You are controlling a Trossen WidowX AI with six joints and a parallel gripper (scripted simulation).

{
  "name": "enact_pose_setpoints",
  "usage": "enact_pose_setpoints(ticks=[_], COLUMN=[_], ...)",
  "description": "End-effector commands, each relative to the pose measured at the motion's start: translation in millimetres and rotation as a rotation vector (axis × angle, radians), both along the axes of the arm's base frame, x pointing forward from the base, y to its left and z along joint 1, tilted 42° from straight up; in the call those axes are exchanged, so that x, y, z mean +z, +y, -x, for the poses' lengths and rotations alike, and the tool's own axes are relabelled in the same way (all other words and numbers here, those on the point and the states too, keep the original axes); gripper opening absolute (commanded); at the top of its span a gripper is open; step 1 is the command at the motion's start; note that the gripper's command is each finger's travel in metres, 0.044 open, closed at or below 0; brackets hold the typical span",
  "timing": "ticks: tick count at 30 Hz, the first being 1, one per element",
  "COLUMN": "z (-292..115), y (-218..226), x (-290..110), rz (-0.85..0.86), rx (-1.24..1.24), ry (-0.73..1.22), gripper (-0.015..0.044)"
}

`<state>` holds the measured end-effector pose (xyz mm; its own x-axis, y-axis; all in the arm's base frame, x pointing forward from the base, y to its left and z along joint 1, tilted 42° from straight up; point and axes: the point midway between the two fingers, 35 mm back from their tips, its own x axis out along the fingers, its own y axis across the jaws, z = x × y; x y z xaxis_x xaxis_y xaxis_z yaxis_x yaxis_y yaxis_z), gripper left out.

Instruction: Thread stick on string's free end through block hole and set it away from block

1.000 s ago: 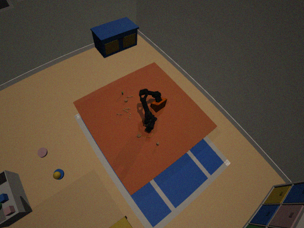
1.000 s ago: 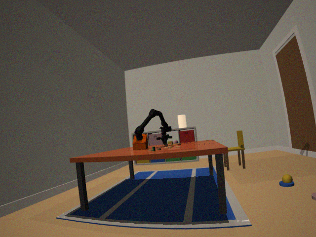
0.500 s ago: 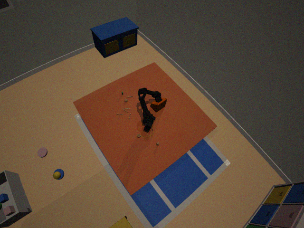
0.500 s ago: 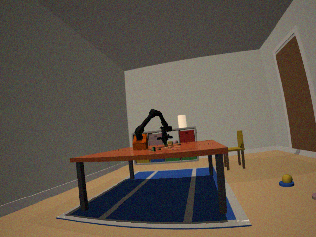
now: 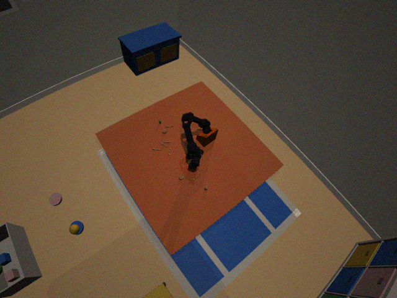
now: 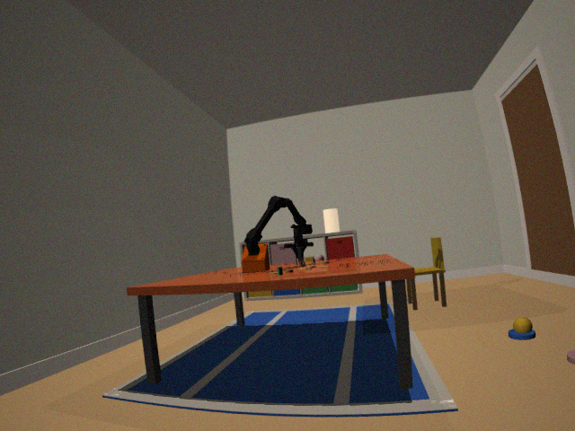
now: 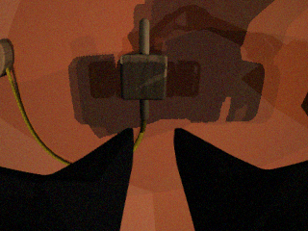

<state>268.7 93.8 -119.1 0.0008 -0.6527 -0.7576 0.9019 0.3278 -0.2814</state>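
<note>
In the wrist view the small wooden block (image 7: 144, 77) sits on the orange table (image 7: 77, 0) just ahead of my fingers. The thin stick (image 7: 145, 31) runs through its hole; its tip sticks out at the far side and its tail shows at the near side. The yellow string (image 7: 26, 122) (image 5: 193, 177) curves from the tail to the round wooden button (image 7: 4, 57) (image 5: 181, 177) at the left. My gripper (image 7: 153, 135) (image 5: 193, 166) (image 6: 300, 261) is open, with its fingers apart on either side of the stick's tail and low over the table. The block is hidden by the arm in the top view.
Loose sticks (image 5: 165, 143), a round disc (image 5: 164, 130) and a small green object (image 5: 159, 121) lie left of the arm. A small object (image 5: 205, 188) lies nearer the front edge. The arm's orange base (image 5: 207, 135) (image 6: 254, 259) stands behind.
</note>
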Motion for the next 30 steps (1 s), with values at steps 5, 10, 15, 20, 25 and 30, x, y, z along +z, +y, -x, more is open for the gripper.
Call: enact_pose_setpoints(ticks=[5,10,15,20,25,30], z=[-5.8,-8.5,-12.1,-15.6,-18.8,-20.8], y=[29.9,25.7,19.5,13.2,6.7,2.5], x=[25.9,29.7,35.1,40.4,45.8,49.2], rz=[-0.028,-0.017,0.000,0.015,0.028,0.035], rx=[0.026,0.279,0.641,1.000,1.335,1.540], ry=[-0.039,0.177,0.489,0.805,1.106,1.293], gripper=[0.0121,0.0121,0.0121,0.0121,0.0121,0.0121])
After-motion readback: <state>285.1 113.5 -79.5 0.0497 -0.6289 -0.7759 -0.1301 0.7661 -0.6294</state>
